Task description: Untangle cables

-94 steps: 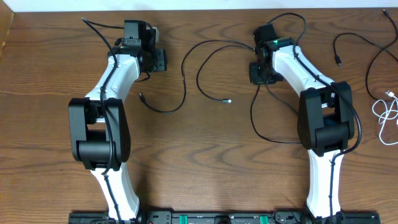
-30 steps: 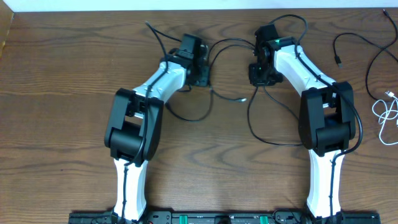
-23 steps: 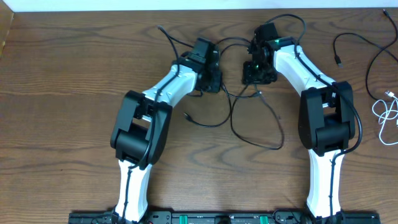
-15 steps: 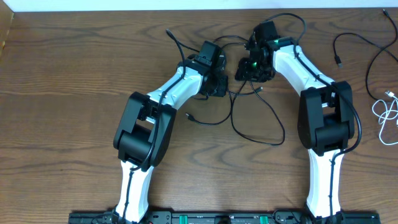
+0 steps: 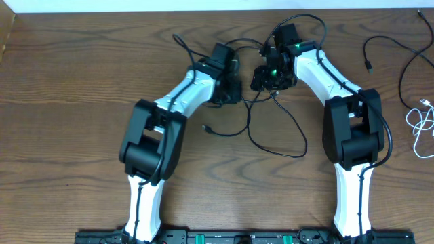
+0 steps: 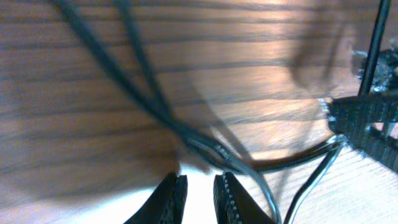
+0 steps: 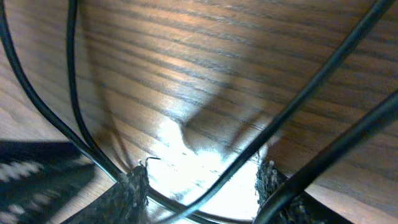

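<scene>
Left jaws: part open, a clear gap between the ribbed fingertips (image 6: 175, 200), nothing seen in the gap. Black cables (image 6: 149, 96) run down from top left of the wrist view, bunch just beyond the tips, then curve off right. Touching the tips or not, can't tell. Right jaws: spread wide, fingertips (image 7: 132, 190) well apart, brightly lit wood between them. Several cable strands cross the gap, incl. one lying low between the tips, none pinched.

Left arm (image 5: 152, 139): base at near edge, elbow block left of centre, white forearm slanting up & right, head low over the far middle of the surface (image 5: 54, 122). Right arm (image 5: 352, 129): base at near edge on the right, elbow above it, forearm slanting up & left, wrist bent so the head faces left toward the other arm, green light (image 5: 273, 70) showing on it. The two heads sit near each other w/ a small gap.

The tangle lies btw and below the two heads. A big loop (image 5: 278, 154) sags toward centre, and a plug end (image 5: 205, 127) sits just beside the left forearm. Well apart, at the right edge: more black cords (image 5: 401, 78) and a coiled white cord (image 5: 420, 125), neither arm near them.
</scene>
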`<state>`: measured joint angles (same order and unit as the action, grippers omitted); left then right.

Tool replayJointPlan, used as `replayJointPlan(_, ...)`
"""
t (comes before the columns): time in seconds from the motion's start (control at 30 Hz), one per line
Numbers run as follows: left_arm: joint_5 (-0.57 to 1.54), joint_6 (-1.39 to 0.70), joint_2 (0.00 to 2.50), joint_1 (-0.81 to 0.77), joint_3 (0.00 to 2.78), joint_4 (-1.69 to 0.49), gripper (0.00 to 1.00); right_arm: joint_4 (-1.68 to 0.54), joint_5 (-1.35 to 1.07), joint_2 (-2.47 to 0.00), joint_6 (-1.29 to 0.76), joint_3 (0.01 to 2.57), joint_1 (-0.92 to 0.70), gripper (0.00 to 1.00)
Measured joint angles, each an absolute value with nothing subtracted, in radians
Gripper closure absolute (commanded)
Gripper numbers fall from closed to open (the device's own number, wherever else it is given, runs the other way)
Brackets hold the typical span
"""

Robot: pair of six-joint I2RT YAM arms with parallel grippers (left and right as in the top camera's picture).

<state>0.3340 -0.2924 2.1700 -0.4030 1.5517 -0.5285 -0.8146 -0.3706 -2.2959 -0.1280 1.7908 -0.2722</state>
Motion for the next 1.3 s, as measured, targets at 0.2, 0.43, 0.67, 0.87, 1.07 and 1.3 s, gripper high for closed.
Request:
replayJointPlan(0.2, 0.329, -0.293, 2.035, -0.363, 1.544, -0.590, 0.80, -0.820, -0.371, -2.296, -0.008, 1.791, -0.289, 0.29)
replayJointPlan(0.43, 0.335, -0.301, 1.935, -0.344, 1.544, -0.625, 0.82, -0.840, -0.350, -2.296, 0.085, 1.808, -0.314, 0.02)
replayJointPlan(0.67, 0.335, -0.312, 1.921, -0.240, 1.544, -0.648, 0.81, -0.928, -0.229, -2.285, 0.168, 1.861, -0.314, 0.01)
replayJointPlan(0.87, 0.335, -0.316, 1.824, -0.155, 1.544, -0.648, 0.81, -0.932, -0.167, -2.271, 0.240, 1.869, -0.372, 0.01)
replayJointPlan(1.07, 0.334, -0.342, 1.800, -0.081, 1.544, -0.677, 0.81, -0.877, -0.047, -2.271, 0.264, 1.870, -0.512, 0.01)
replayJointPlan(1.3, 0.331, -0.345, 1.801, -0.069, 1.544, -0.688, 0.81, -0.812, 0.112, -2.271, 0.261, 1.870, -0.613, 0.01)
